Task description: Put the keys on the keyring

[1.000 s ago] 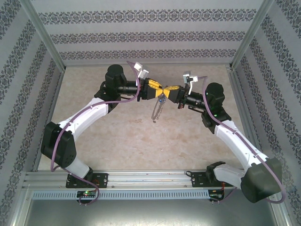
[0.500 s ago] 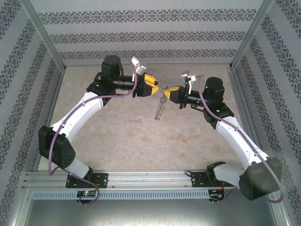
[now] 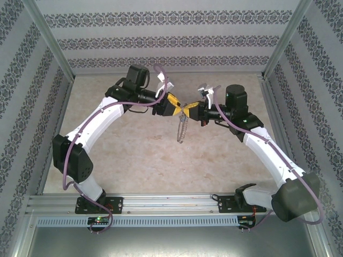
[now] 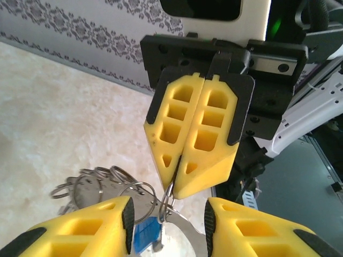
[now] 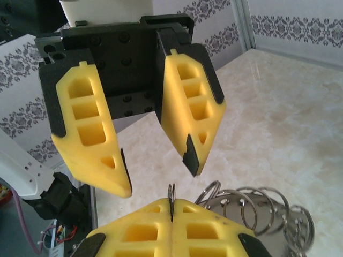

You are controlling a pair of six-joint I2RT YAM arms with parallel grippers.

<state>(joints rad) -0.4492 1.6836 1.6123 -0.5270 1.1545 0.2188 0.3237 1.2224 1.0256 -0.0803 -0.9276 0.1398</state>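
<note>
My right gripper (image 4: 174,187) has its yellow jaws pressed together on the thin edge of the keyring (image 3: 182,127). The ring hangs from the tips, chain and all, in mid-air above the table (image 3: 134,155) between the two arms. The left gripper (image 5: 159,178) faces it nose to nose with jaws spread, holding nothing, one finger to each side of the ring. The key (image 4: 146,235) — blue head, short blade — dangles just beneath, beside a cluster of smaller rings (image 4: 91,184). From this angle I can't tell whether it is already threaded on or merely lying against the loop.

The risks, as I judge them: the pinch is on a bare sliver of wire, so a sideways nudge from the left fingers could twist the ring out and drop the lot. Closing the left jaws off-centre might catch the chain instead — or knock the two sets of tips together.

I can read no brand, label or lettering on anything here.
</note>
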